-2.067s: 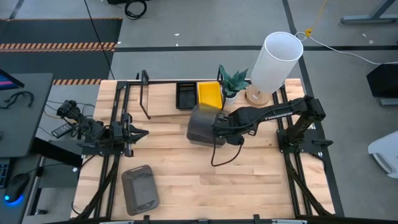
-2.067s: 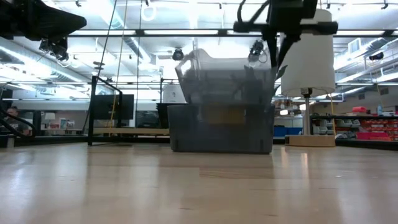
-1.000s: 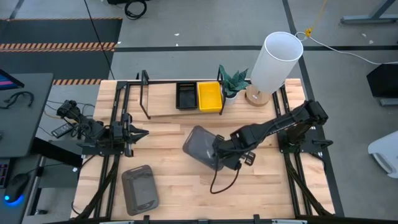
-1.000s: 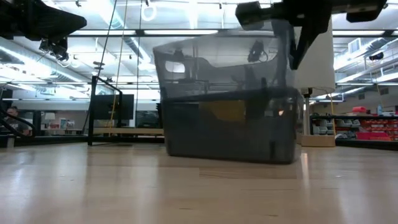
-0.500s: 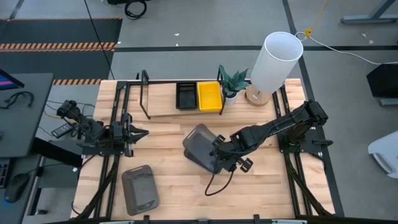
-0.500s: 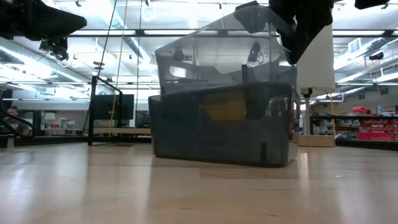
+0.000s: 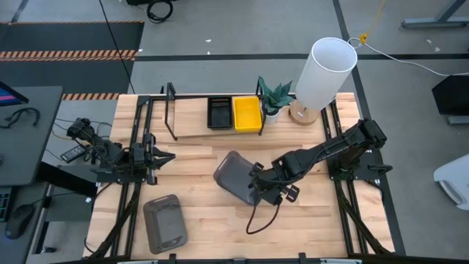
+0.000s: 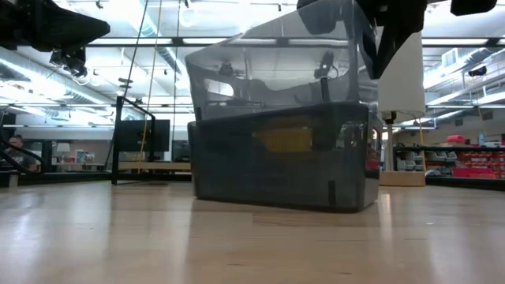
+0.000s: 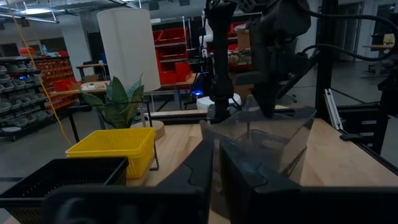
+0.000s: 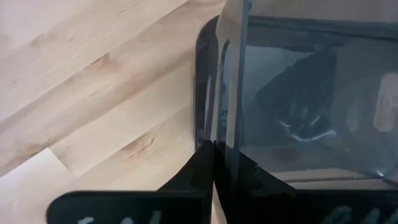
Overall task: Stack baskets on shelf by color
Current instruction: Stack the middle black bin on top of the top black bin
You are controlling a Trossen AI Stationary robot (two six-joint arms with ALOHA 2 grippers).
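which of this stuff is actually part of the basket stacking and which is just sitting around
Part of the job:
- smoky-grey basket pinched at its rim by the right gripper
- second grey basket at the table's near left
- black basket and yellow basket on the shelf

Just lying about:
- white lamp
- small plant

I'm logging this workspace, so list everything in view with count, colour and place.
Grey baskets: looks like two nested, smoky translucent, table centre, tilted, held at the rim.
Grey baskets: one stack, count unclear, smoky grey, near left part of table.
Black basket: count unclear, on the shelf.
Yellow basket: count unclear, on the shelf right of the black.
Shelf: one, light wood in a black frame, far edge.
Plant: one, green, beside the shelf.
Lamp: one, white shade, far right.
Right gripper: shut on centre basket rim.
Left gripper: shut, empty, left side.
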